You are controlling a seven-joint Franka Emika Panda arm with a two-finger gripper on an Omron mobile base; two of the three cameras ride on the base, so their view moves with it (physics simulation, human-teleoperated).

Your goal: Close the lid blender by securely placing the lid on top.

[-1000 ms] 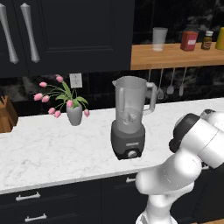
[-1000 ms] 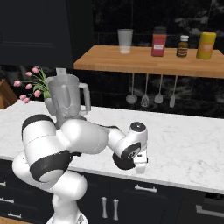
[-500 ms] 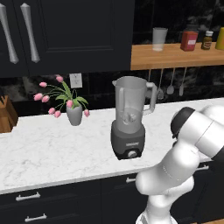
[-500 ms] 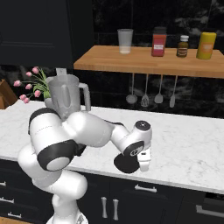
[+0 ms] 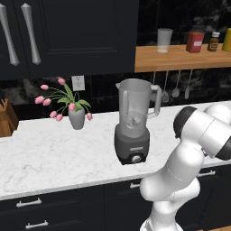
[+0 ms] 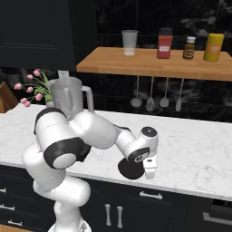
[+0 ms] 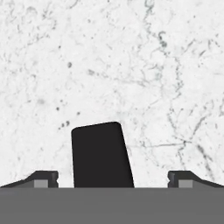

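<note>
The blender (image 5: pixel 134 124) stands on the white marble counter (image 5: pixel 54 153), with a dark grey base, a round front knob and an open clear jar. In the right base view the jar (image 6: pixel 68 94) shows behind my arm. The black lid (image 6: pixel 131 170) is far to the blender's right, near the counter's front edge, and looks to be standing on edge. My gripper (image 6: pixel 146 174) hangs low right beside it. In the hand view the lid (image 7: pixel 100 155) is a dark slab between my wide-open gripper (image 7: pixel 113 179), nearer the left fingertip (image 7: pixel 43 179) and touching neither.
A vase of pink tulips (image 5: pixel 74 110) stands left of the blender, with a knife block (image 5: pixel 5 119) at the far left. A wooden shelf (image 6: pixel 154 63) above holds a glass cup (image 6: pixel 129 42) and jars, with utensils (image 6: pixel 150 93) hanging under it. Dark cabinets (image 5: pixel 67 36) hang at the upper left.
My arm has raised its elbow and the hand has shifted a little to the right beside the lid. The blender has not moved.
</note>
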